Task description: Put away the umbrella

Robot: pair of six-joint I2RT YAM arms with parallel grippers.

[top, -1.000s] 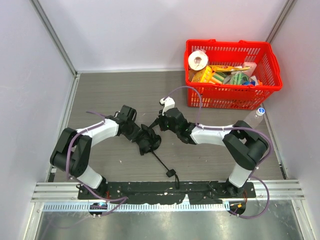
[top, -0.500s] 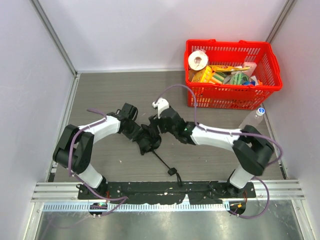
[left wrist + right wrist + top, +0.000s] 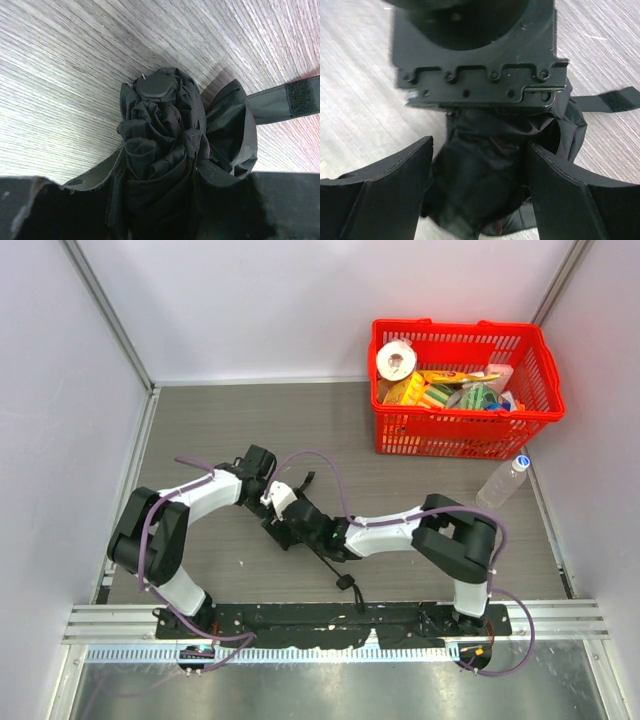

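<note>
The umbrella (image 3: 165,145) is a folded black fabric bundle lying on the wood-grain table, its round cap (image 3: 155,85) facing the left wrist camera and its velcro strap (image 3: 300,97) trailing right. My left gripper (image 3: 157,175) is shut on the bundle. In the right wrist view my right gripper (image 3: 480,150) stands open, one finger on each side of the umbrella's fabric (image 3: 485,175), with the left gripper's body just ahead. From above, the right gripper (image 3: 283,518) overlaps the bundle, and the thin shaft runs to the small handle (image 3: 345,582) near the front.
A red basket (image 3: 455,435) full of groceries stands at the back right. A clear plastic bottle (image 3: 505,480) stands beside it near the right wall. White walls close in the left, back and right sides.
My right gripper has opened and swung left and nearer, from beside the bundle to straddling it. The left gripper has kept its grip and hardly moved.
</note>
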